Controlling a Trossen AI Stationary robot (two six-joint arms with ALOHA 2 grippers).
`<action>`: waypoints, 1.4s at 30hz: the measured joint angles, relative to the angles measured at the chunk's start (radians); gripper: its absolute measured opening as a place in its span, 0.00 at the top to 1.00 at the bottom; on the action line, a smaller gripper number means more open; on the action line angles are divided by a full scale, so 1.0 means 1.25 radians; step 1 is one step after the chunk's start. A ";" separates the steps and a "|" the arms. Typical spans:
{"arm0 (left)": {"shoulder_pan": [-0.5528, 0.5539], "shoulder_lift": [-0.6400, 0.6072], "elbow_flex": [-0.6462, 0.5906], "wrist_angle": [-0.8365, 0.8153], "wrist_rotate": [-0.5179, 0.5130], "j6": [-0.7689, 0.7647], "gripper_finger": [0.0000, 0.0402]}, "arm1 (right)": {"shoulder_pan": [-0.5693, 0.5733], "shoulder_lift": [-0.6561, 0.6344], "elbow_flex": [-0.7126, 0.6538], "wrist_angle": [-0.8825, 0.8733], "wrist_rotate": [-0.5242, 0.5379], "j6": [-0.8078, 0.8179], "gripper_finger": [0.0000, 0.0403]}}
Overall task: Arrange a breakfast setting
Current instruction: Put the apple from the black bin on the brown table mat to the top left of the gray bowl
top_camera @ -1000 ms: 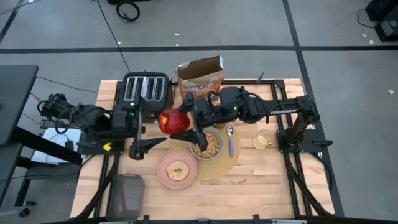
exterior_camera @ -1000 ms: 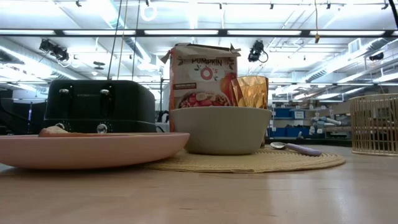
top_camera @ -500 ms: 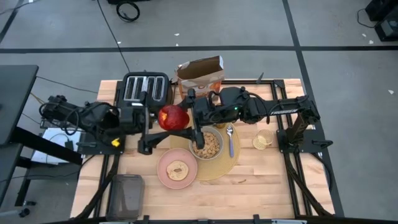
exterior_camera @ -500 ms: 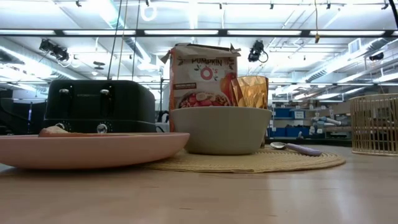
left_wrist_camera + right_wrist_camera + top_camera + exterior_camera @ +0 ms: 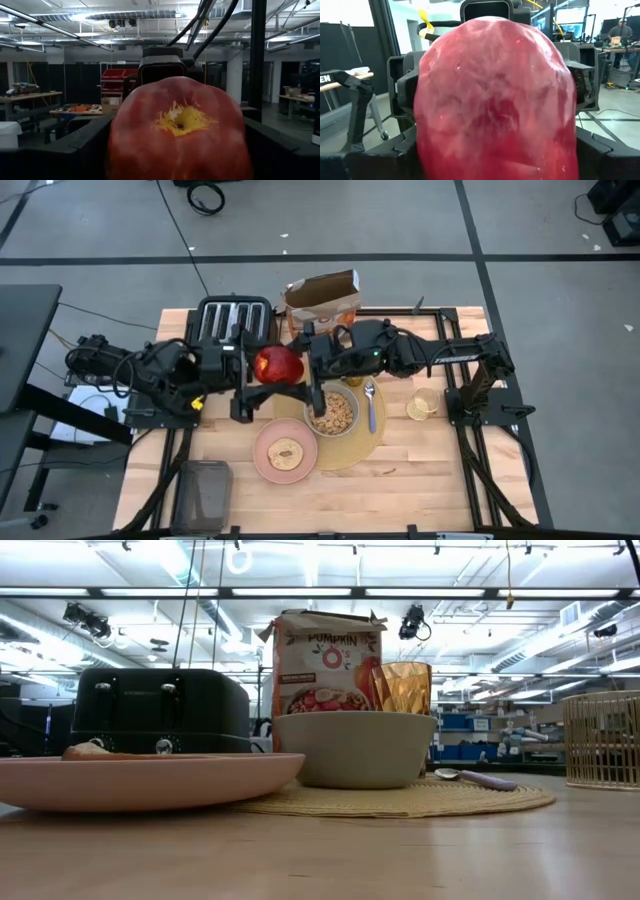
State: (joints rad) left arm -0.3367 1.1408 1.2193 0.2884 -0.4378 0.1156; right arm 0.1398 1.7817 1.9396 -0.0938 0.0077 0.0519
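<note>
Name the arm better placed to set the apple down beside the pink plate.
Probably left: the left gripper meets the apple nearer the pink plate; the right gripper is stretched far across.

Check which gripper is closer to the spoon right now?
Right. The right gripper is at the apple, up beside the bowl, with the spoon just past the bowl. The left gripper is on the apple's far side, farther off.

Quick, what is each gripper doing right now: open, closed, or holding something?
Left gripper: around the apple; whether it grips cannot be told.
Right gripper: opening around the apple.
</note>
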 joint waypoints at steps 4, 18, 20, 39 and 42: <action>0.000 -0.001 0.000 -0.013 -0.001 0.000 0.15 | 0.000 0.000 0.000 -0.010 0.002 -0.003 0.14; -0.014 -0.079 0.000 -0.118 -0.032 0.006 0.15 | 0.000 -0.010 0.000 -0.216 0.000 -0.003 0.07; -0.014 -0.096 0.000 -0.198 -0.083 -0.009 0.15 | 0.001 -0.022 0.000 -0.273 0.009 0.002 0.07; 0.237 -0.056 -0.330 -0.239 -0.112 -0.319 0.15 | 0.080 -0.171 0.000 -0.493 0.270 0.125 0.07; 0.296 0.007 -0.330 -0.217 -0.033 -0.340 0.15 | 0.078 -0.171 0.000 -0.494 0.280 0.134 0.07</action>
State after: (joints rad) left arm 0.0338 1.1496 0.8062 0.0176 -0.4795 -0.3092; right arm 0.2379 1.5684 1.9396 -0.7116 0.3580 0.2192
